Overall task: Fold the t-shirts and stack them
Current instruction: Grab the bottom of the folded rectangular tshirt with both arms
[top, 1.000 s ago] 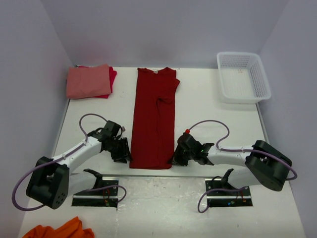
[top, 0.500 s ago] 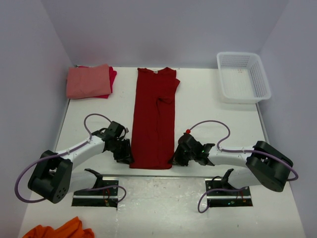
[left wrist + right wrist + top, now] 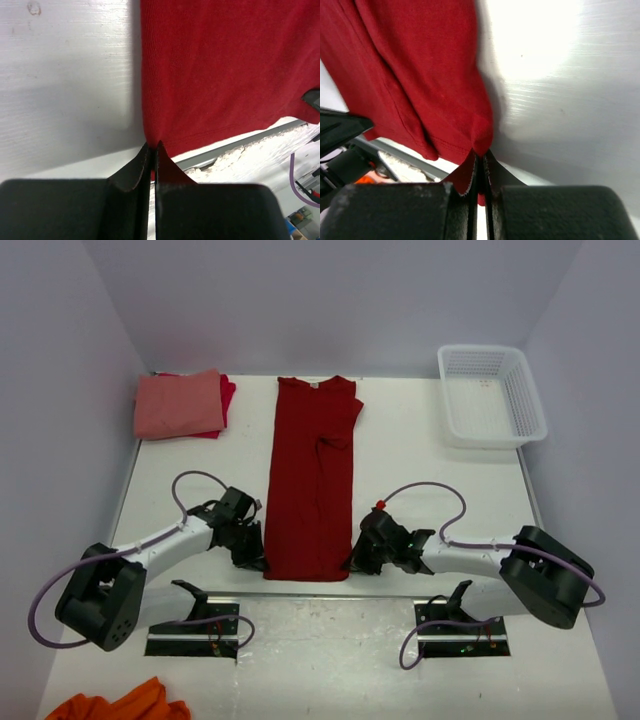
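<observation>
White surface, walled in on three sides.

Dark red t-shirt: centre of the surface, folded lengthwise into a long narrow strip that runs near to far. Collar at the far end, hem at the near end, just short of the near edge. One sleeve is folded in over the right side, about a third of the way down from the collar. It lies flat.

Left arm and right arm: both reach low and inward from their bases towards the strip's two near corners. A purple cable loops over each.

White mesh basket: far right corner, well apart from the shirt.

Salmon-pink t-shirt: far left corner, folded, sitting on top of the brighter red t-shirt, which pokes out along its right and near edges.

Orange cloth: bunched at the near left, in front of the arm bases and partly cut off by the frame.

Left claw: jaws together, pinching the near left hem corner of the dark red t-shirt. In the left wrist view a sliver of red shows between the fingertips.

Right claw: jaws together, clamped on the near right hem corner, with cloth bunched into the tips.

White neck label: small, at the collar, far end.
</observation>
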`<state>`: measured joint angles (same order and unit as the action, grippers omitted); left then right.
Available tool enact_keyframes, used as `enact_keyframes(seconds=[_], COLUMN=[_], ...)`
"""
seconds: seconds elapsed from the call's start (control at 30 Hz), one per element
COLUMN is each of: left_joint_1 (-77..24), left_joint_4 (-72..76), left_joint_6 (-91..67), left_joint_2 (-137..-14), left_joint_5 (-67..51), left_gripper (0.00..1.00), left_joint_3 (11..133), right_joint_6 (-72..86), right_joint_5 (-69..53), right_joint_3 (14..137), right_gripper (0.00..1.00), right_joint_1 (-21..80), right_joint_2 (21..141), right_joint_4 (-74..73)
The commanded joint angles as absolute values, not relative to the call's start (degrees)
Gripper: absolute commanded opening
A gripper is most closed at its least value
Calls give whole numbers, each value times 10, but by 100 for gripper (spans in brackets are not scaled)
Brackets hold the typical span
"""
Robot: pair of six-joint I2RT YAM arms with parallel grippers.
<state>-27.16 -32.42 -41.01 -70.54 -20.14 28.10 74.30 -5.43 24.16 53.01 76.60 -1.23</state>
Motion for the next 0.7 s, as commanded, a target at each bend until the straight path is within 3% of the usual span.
enact_keyframes(seconds=[0.0, 0.3, 0.67], left_joint_1=[-276, -276, -283], left_joint_4=[-348, -410, -435], left_joint_6=[-419, -440, -423], left_joint_2=[-664, -567, -544], left_joint_5=[-185, -200, -230], left_gripper=[0, 0, 0], left_joint_3=[281, 285, 300], right_joint_6=[698, 656, 659], right_joint_5=[41, 74, 61], right_joint_3=[236, 243, 294], right_gripper=[0, 0, 0], right_joint_1=[535, 554, 616], right_joint_2=[763, 643, 642], right_joint_4=[-162, -279, -329])
